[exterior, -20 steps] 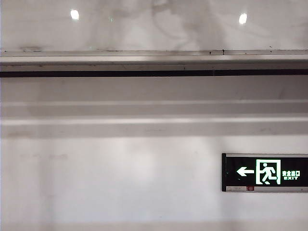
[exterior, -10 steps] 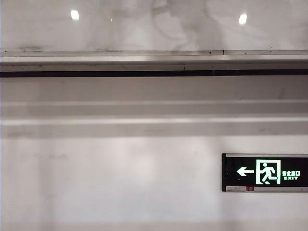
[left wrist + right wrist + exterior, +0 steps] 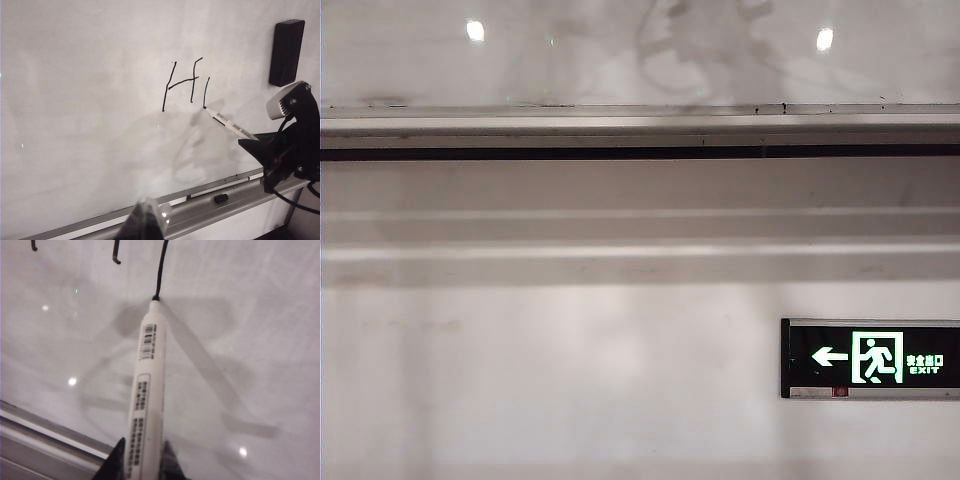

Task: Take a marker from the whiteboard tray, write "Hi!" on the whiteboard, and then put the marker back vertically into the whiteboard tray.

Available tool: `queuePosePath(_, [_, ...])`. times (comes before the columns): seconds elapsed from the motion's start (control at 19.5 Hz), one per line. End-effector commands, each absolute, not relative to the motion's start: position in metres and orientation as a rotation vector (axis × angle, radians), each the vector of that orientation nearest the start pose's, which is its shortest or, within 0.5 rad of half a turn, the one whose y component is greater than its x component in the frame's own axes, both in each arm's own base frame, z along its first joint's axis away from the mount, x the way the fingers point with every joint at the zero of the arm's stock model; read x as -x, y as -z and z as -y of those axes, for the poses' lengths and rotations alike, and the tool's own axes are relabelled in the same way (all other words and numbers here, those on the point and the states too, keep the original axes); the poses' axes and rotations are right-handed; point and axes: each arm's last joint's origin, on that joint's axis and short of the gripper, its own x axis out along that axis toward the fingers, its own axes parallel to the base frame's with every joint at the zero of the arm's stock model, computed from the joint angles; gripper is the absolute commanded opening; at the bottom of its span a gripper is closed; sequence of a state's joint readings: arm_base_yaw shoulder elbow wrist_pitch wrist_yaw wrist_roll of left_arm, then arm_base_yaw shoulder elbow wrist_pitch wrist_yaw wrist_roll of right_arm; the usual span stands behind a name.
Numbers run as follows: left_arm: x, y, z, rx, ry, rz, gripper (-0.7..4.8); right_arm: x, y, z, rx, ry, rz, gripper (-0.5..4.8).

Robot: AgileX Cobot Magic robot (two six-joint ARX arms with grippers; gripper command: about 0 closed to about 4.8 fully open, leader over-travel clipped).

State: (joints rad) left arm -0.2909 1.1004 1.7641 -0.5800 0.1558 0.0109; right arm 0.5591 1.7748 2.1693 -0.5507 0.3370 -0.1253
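Observation:
My right gripper (image 3: 142, 456) is shut on the marker (image 3: 147, 375), a white barrel with printed labels. Its black tip touches the whiteboard (image 3: 240, 340) at the lower end of a fresh stroke. The left wrist view shows a black "H" and one stroke beside it on the whiteboard (image 3: 90, 90), with the marker (image 3: 231, 125) slanting up from my right gripper (image 3: 256, 142). My left gripper (image 3: 146, 222) hangs low in front of the whiteboard tray (image 3: 200, 210), its fingers together with nothing between them. In the exterior view, whiteboard (image 3: 620, 60) and whiteboard tray (image 3: 640, 130) show, but no gripper.
A black eraser (image 3: 286, 52) sticks to the board up and to the right of the writing. A small black cap (image 3: 220, 198) and a slim pen (image 3: 217, 186) lie in the tray. A lit exit sign (image 3: 870, 358) hangs on the wall under the board.
In the exterior view the faint grey reflection on the glossy board has shifted a little. Everything else there is the same.

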Motion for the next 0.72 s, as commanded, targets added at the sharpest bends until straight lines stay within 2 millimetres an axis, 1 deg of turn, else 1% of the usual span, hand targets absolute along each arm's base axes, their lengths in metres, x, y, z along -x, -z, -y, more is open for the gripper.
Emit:
queuePosePath(0.05, [-0.143, -0.547, 0.048, -0.011, 0.451, 0.105, -0.06, -0.303, -0.522, -0.181, 0.133, -0.232, -0.004, -0.05])
queuePosePath(0.15, [-0.143, -0.547, 0.048, -0.011, 0.452, 0.106, -0.05, -0.300, -0.531, -0.179, 0.105, -0.234, 0.074, -0.05])
queuePosePath(0.31, [-0.143, -0.547, 0.048, -0.011, 0.452, 0.106, -0.05, -0.301, -0.537, -0.179, 0.085, -0.246, 0.132, -0.05])
queuePosePath(0.72, [-0.143, -0.547, 0.048, -0.011, 0.452, 0.104, -0.05, -0.311, -0.530, -0.184, 0.086, -0.252, 0.132, -0.05])
